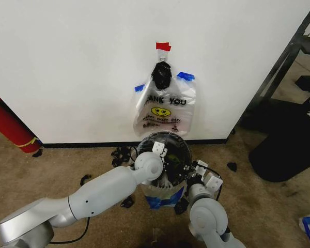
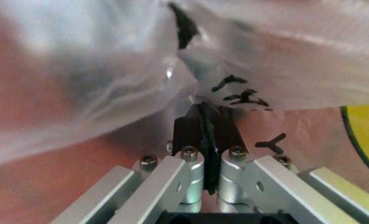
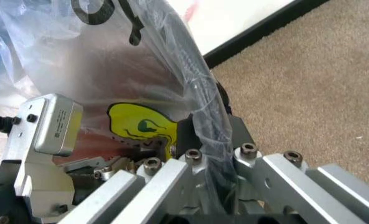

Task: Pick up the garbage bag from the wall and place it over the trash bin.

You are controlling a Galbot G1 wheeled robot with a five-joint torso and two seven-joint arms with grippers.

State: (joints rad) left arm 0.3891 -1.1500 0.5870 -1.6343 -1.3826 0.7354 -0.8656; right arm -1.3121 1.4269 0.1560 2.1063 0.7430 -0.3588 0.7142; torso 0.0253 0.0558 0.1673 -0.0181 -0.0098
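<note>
- Right gripper [image 3: 212, 154], near right of the trash bin [image 1: 182, 146]: clamped on the garbage bag [image 3: 141, 79] film at the rim.
- Left gripper [image 2: 209, 140], near left: closed on bag film.
- Judgement: spread the bag evenly, seating it around the rim.
- Far: printed bag [image 1: 165, 111] hangs on the wall [image 1: 67, 62].

We see the garbage bag [image 3: 141, 79] as thin, glossy, crinkled clear plastic carrying black print and a yellow smiley. The left gripper [image 2: 207, 135] has matt black fingers [image 2: 187, 130] on brushed aluminium links with steel screw heads; the right gripper [image 3: 212, 140] shows the same silvery metal. The wall [image 1: 67, 62] is smooth matt white. The floor [image 1: 268, 206] is rough tan carpet. The trash bin [image 1: 163, 150] looks like dark plastic.
</note>
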